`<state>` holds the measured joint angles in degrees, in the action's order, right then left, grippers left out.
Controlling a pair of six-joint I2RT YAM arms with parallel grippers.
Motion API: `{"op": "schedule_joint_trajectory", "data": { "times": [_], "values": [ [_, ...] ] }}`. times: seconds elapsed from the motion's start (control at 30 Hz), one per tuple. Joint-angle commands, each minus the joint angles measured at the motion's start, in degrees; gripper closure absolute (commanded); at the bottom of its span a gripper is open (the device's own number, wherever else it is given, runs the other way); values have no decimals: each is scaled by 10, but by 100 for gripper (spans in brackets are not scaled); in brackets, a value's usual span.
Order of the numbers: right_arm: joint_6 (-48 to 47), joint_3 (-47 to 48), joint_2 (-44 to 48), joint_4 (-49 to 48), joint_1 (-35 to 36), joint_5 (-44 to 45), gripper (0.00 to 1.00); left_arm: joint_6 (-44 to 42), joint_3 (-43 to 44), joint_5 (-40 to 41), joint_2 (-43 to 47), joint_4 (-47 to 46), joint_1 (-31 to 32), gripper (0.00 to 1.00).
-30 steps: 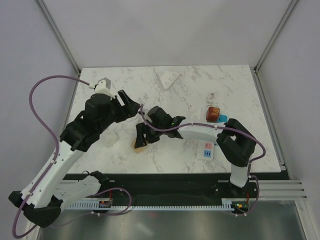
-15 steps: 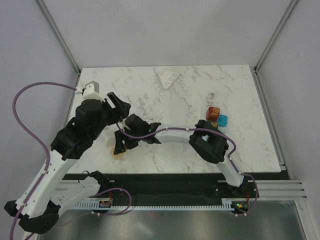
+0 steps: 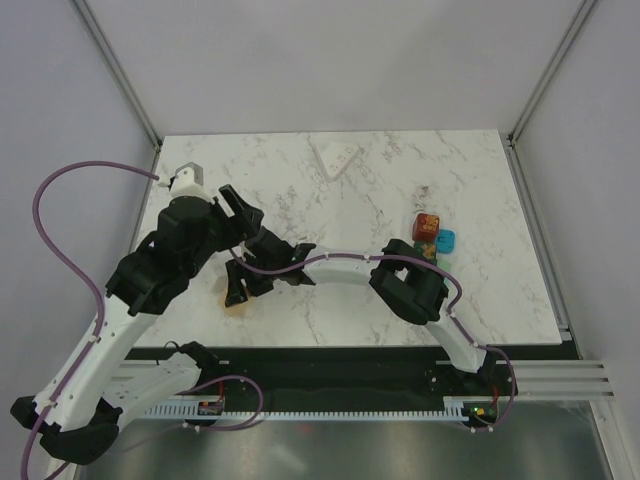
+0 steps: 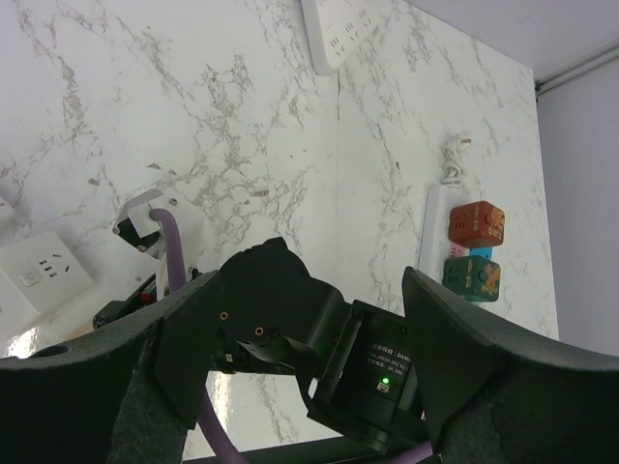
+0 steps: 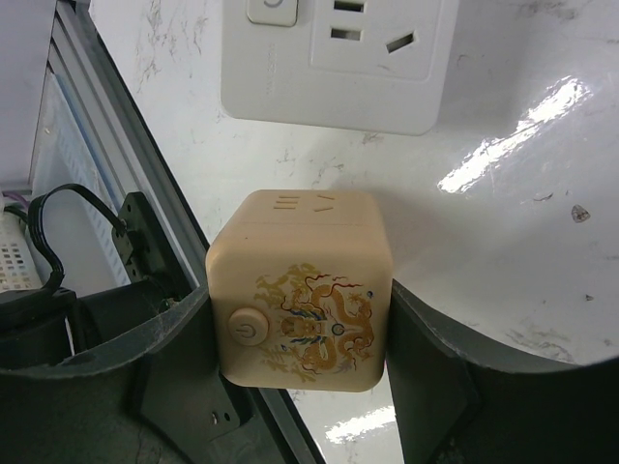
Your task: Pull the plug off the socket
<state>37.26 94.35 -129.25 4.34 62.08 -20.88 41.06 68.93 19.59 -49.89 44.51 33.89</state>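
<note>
Beige plastic cube plug (image 5: 302,290), printed with a gold dragon and a round power button, sits clenched between the two dark fingers of the right gripper (image 5: 302,338). Just past it on the white marble table (image 3: 400,290) lies a white single-outlet socket block (image 5: 338,63). A strip of bare marble shows between the two, so the plug is apart from the socket. From the overhead camera this pair is at the near-left part of the table, with the right arm stretched across towards it. Whether the cube touches the tabletop cannot be told.

The left gripper (image 4: 309,290) hangs above the right arm's wrist with its jaws spread wide, grasping nothing. Its camera looks down on the same socket block at the left edge of its view. A white triangular power strip (image 4: 338,29) lies towards the far edge. A second white strip (image 4: 437,217) on the right carries a red cube adapter (image 4: 477,222) and a green cube adapter (image 4: 471,275).
</note>
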Motion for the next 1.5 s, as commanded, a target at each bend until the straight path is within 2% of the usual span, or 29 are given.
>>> {"op": "schedule_joint_trajectory", "data": {
  "times": [0.0,0.03,0.37,0.5,0.57,0.9,1.07,1.2,1.3,1.43,1.47],
  "values": [
    [-16,17,4,6,1,4,44,-5,9,21,3,-6,1,18],
    [-17,15,6,6,0,4,38,-5,9,21,3,-5,2,18],
    [-32,-3,22,11,0,3,14,-18,22,54,0,3,1,17],
    [-37,-2,30,12,-1,4,9,-26,29,66,0,8,2,17],
    [-39,0,33,15,0,4,2,-29,33,72,-1,8,1,17],
    [-41,-48,125,37,-32,23,2,-39,58,112,1,20,2,16],
    [-51,-154,222,49,-64,54,2,-39,65,120,1,20,2,16],
    [-76,-249,309,115,-111,116,2,-34,60,96,-22,15,2,18],
    [-75,-291,384,193,-162,201,2,-35,37,38,-49,-15,1,29],
    [-80,-300,486,311,-203,341,2,-36,19,-124,-121,-57,2,60],
    [-76,-299,501,350,-210,369,2,-30,12,-151,-133,-84,3,64]
  ]
}}
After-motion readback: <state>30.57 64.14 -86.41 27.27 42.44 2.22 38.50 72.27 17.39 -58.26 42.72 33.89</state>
